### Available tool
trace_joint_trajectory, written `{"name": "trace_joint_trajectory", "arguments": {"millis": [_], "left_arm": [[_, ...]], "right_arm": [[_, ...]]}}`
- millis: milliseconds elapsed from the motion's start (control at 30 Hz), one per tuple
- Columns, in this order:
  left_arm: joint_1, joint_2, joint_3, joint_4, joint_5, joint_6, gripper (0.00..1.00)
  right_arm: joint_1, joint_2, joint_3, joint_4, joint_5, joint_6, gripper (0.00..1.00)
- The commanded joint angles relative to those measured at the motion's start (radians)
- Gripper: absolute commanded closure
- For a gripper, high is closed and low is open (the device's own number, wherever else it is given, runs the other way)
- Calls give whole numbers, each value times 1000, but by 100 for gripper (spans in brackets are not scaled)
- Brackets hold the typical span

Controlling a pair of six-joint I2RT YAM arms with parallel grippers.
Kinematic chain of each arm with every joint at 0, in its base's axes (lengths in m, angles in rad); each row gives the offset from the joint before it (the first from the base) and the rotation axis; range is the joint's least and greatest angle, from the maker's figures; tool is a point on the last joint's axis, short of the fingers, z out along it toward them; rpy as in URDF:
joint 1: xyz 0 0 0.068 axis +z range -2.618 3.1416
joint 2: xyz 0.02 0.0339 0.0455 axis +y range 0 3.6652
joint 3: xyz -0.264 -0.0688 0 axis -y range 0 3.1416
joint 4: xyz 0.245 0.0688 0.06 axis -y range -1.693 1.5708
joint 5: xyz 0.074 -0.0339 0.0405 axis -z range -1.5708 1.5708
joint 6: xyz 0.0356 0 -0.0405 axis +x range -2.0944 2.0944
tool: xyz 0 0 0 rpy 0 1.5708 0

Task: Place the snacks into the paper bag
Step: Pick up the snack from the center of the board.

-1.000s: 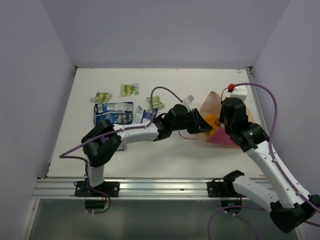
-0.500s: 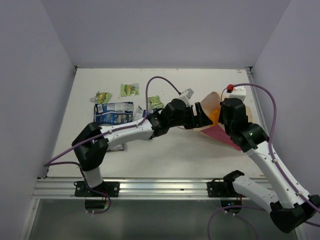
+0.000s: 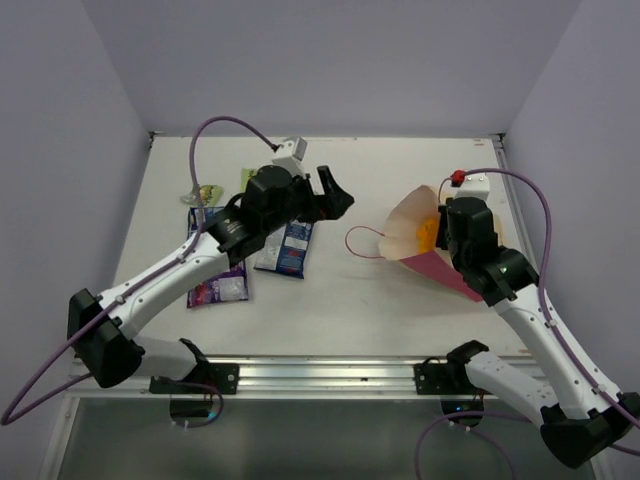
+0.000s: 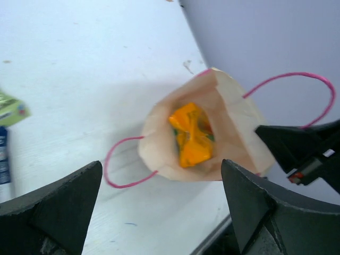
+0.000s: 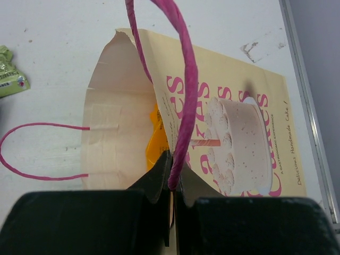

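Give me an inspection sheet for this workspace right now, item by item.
Surface: white table, lightly scuffed.
Job's things: paper bag lying down, mouth open leftward, orange packet inside; blue packet, purple packet and green packet outside on the table.
Clutter: nothing seen.
Grippers: left gripper open, empty; right gripper shut on the bag's upper wall.
Cables: purple cable looping off each arm.
Surroundings: pale walls, metal rail at near edge.

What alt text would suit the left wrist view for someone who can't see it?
A cream paper bag lies open toward the camera with an orange packet inside. The open left tool frames the bottom corners; a green packet sits far left.
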Motion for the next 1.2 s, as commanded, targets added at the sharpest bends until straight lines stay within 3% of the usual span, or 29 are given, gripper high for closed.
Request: {"name": "trace_joint_trajectory", "arguments": {"millis": [0,333,533,900,1167], "left_arm": [[61,-81,-71,-141,-89,104,2],[278,-268,-382,-141,-53,58,0],[374,-320,-488,-156,-80,56,1],[382,-218,-502,-374,-376,130,3],[335,-97,-476,-414,-428,119,6]], "right_arm": [[4,-25,58,23,-32,-20,100],[4,-71,53,13,-98,-19,100],[4,-84,53,14,-130,-17,100],[5,-87,42,25,-190,-19,100],[2,-97,29,34,-198,-26,100]]}}
